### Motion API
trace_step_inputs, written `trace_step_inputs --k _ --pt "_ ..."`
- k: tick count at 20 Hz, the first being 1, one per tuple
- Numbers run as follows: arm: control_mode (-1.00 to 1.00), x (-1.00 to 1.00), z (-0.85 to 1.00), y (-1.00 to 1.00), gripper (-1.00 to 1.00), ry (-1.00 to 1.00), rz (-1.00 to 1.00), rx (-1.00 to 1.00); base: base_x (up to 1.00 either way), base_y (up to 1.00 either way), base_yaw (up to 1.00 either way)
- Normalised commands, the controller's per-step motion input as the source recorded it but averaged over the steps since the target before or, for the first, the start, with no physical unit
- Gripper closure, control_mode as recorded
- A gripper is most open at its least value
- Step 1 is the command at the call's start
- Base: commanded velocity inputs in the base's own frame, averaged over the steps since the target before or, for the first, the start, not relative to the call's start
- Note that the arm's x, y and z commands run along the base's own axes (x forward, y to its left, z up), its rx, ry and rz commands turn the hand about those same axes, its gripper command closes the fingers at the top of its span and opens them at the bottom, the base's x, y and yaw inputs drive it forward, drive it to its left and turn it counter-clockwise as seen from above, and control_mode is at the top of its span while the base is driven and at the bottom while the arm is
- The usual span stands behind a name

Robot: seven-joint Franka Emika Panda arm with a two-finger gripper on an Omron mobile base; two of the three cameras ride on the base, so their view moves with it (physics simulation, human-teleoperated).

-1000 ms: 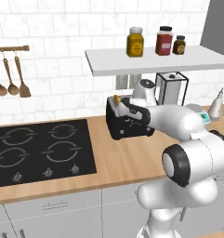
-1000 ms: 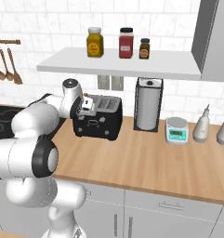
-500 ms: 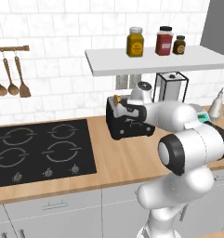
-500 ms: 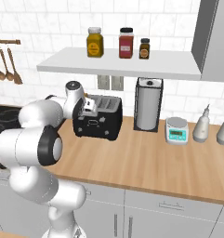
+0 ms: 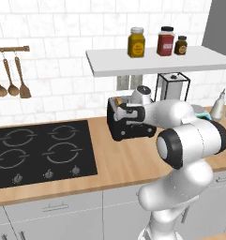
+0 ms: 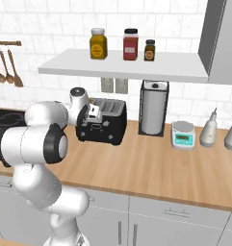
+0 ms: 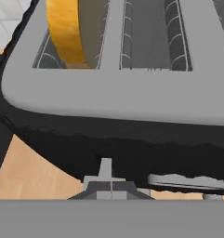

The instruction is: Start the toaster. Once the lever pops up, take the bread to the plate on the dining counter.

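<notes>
You are looking at a wood worktop (image 5: 119, 164) running under a white tiled wall, with a black hob (image 5: 39, 152) set into its left part and a white shelf (image 6: 127, 65) carrying three jars above. A paper-towel holder (image 6: 153, 108), a small scale (image 6: 183, 134) and two bottles are standing along the wall to the right. The toaster (image 6: 104, 122) is sitting against the wall, the bread (image 7: 69, 30) standing in its left slot in the hand view. The arm is reaching forward, its gripper (image 7: 111, 186) hanging over the toaster's front edge beside the lever (image 7: 185, 181), fingers pressed together and holding nothing.
</notes>
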Motion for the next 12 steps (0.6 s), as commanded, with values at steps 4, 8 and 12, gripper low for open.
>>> trace_step_inputs --k 4,8,12 --pt "-1.0 0.0 -0.53 0.08 1.0 0.0 0.0 -0.02 0.0 0.0 0.0" --pt "-1.0 0.0 -0.76 0.17 1.0 0.0 0.0 -0.04 0.0 0.0 0.0" --pt "-1.0 0.0 -0.96 0.21 1.0 0.0 0.0 -0.06 0.0 0.0 0.0"
